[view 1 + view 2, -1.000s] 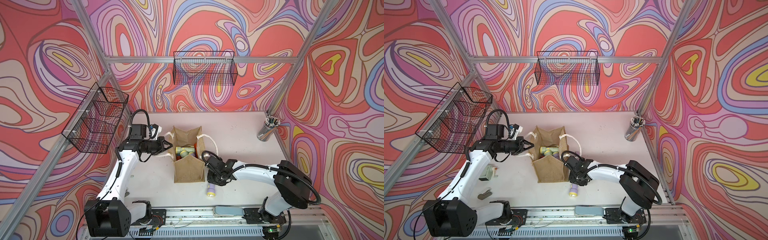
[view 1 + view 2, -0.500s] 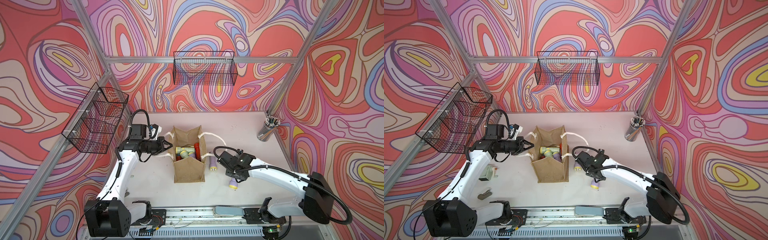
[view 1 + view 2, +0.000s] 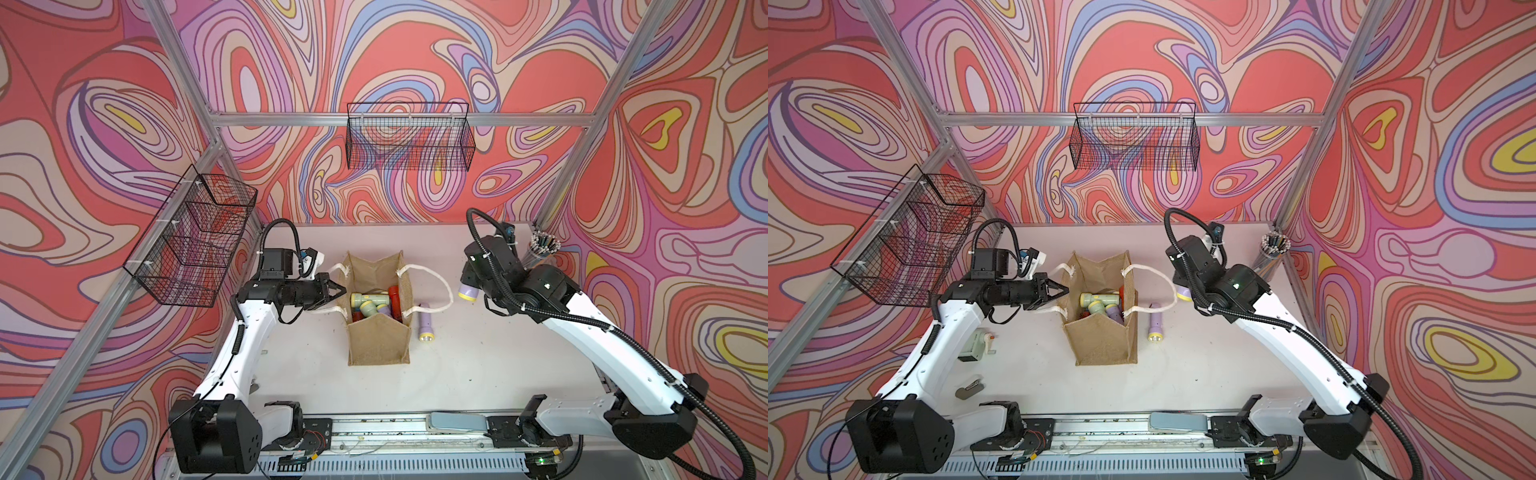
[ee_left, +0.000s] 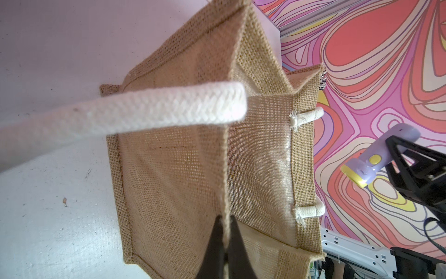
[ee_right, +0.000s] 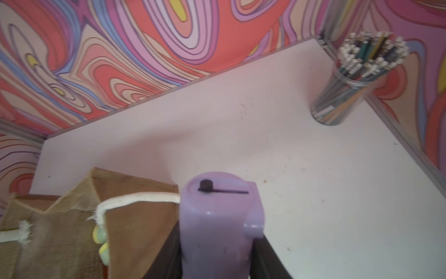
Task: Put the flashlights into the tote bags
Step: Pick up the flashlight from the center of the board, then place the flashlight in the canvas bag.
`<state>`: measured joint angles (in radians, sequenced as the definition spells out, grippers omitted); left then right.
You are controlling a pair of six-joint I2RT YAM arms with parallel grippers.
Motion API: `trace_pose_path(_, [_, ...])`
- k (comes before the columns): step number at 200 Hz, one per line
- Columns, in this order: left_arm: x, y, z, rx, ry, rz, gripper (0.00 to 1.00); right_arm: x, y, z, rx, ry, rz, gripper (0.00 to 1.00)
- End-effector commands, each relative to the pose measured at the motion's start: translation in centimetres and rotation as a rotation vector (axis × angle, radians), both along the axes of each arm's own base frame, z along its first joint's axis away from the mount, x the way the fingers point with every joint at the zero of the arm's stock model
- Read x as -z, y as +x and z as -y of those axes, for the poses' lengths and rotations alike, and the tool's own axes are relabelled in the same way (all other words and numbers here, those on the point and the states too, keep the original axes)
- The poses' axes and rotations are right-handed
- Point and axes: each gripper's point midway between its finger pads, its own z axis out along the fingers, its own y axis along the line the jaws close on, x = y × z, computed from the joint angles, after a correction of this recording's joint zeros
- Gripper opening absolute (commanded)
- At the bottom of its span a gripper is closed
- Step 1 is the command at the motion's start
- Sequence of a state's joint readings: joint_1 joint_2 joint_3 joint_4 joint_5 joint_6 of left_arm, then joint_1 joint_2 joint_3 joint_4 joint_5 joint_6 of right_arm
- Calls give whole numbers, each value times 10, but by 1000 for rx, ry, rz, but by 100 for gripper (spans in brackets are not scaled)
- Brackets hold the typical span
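The tan tote bag (image 3: 377, 340) (image 3: 1104, 340) stands open mid-table with several flashlights (image 3: 368, 300) (image 3: 1098, 300) inside, pale green, lilac and red. My left gripper (image 3: 338, 289) (image 3: 1062, 289) (image 4: 225, 225) is shut on the bag's left rim, pinching the burlap edge. My right gripper (image 3: 473, 286) (image 5: 217, 241) hangs in the air to the right of the bag, shut on a lilac flashlight (image 3: 469, 291) (image 3: 1183, 293) (image 5: 217, 217) with a yellow head (image 4: 353, 176). Another lilac flashlight (image 3: 426, 322) (image 3: 1155, 324) lies on the table beside the bag's right wall, under its rope handle (image 3: 436, 276).
A cup of pencils (image 3: 540, 251) (image 5: 350, 91) stands in the back right corner. Black wire baskets hang on the back wall (image 3: 409, 139) and left wall (image 3: 195, 241). A small green device (image 3: 976, 343) and a grey clip (image 3: 969, 388) lie under my left arm.
My right arm has risen from the table in front of the bag and swung right and back, carrying the lilac flashlight. The left gripper has stayed on the bag's rim.
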<state>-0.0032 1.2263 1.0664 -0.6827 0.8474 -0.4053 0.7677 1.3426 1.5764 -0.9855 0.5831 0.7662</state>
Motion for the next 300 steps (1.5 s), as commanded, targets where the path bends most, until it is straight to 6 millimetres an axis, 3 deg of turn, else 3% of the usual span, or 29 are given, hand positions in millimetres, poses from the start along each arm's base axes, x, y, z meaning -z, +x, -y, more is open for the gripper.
trace_pose_path(1, [-12, 1, 8, 30, -58, 44, 4, -25, 18, -84, -228, 41, 107, 13])
trace_pose_path(19, [-12, 1, 8, 30, -57, 43, 3, -28, 22, -144, -385, 86, 129, 13])
trace_pose_path(40, [-11, 1, 7, 28, -46, 44, 4, -17, 23, -195, -506, 86, 125, 13])
trace_pose_path(71, [-11, 1, 6, 23, -42, 42, 3, 20, 16, -245, -655, 172, 49, 14])
trace_pose_path(75, [-11, 1, 6, 23, -42, 41, 3, 38, 18, -253, -664, 166, 15, 13])
trace_pose_path(89, [-10, 2, 7, 23, -47, 39, 3, 67, 15, -263, -687, 173, -49, 13])
trace_pose_path(147, [-12, 4, 7, 23, -50, 40, 3, 142, 13, -258, -644, 99, -193, 14])
trace_pose_path(200, [-13, 3, 6, 22, -40, 47, 3, 202, 15, -226, -496, -59, -329, 19])
trace_pose_path(218, [-12, 3, 6, 23, -39, 45, 3, 209, 15, -221, -470, -91, -350, 26])
trace_pose_path(246, [-12, 3, 5, 19, -31, 46, 3, 209, 16, -220, -461, -94, -353, 47])
trace_pose_path(267, [-10, 3, 4, 15, -22, 41, 3, 198, 18, -220, -467, -94, -333, 58])
trace_pose_path(300, [-9, 2, 0, -2, 9, 51, 3, 169, 18, -226, -521, -80, -293, 64])
